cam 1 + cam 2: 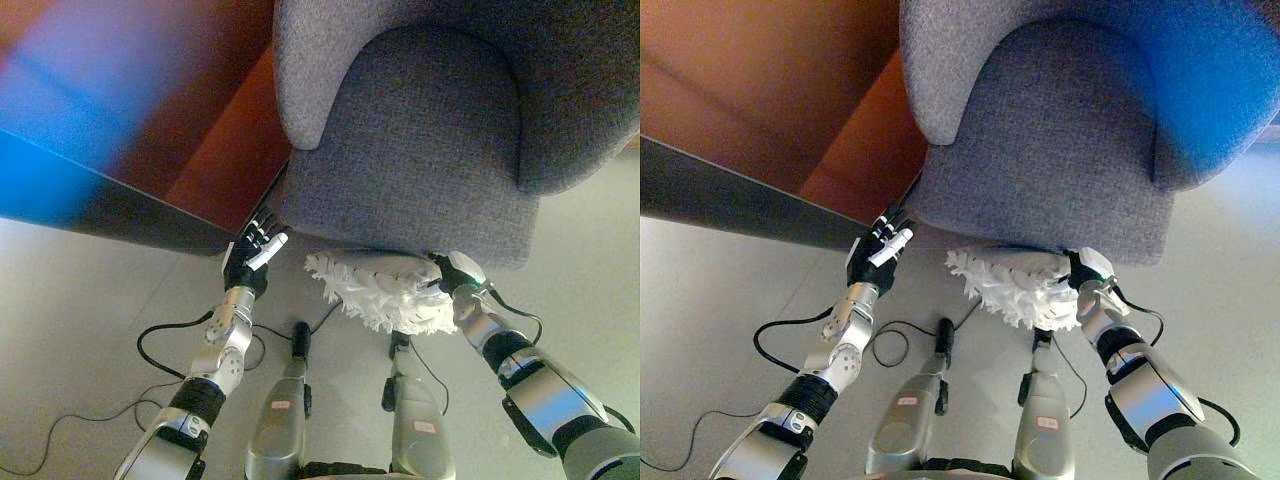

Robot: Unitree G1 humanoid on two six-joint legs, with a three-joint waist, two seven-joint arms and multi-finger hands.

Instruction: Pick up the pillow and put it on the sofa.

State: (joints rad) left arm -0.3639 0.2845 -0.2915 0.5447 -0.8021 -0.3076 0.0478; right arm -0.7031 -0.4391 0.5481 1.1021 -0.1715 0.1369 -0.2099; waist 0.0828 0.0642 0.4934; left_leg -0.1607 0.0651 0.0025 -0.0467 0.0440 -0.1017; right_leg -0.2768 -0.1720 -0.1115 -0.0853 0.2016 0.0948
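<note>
right robot hand (458,272) is open at shaggy white pillow (378,290).

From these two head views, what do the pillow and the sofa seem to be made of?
The pillow looks like white shaggy fabric, perhaps fleece or faux fur: its edge breaks into soft tufts and it has no sheen. The sofa appears upholstered in grey woven cloth, matte, with a fine speckled weave across seat and backrest. The right hand is at the pillow's edge; the left hand is apart from it.
</note>
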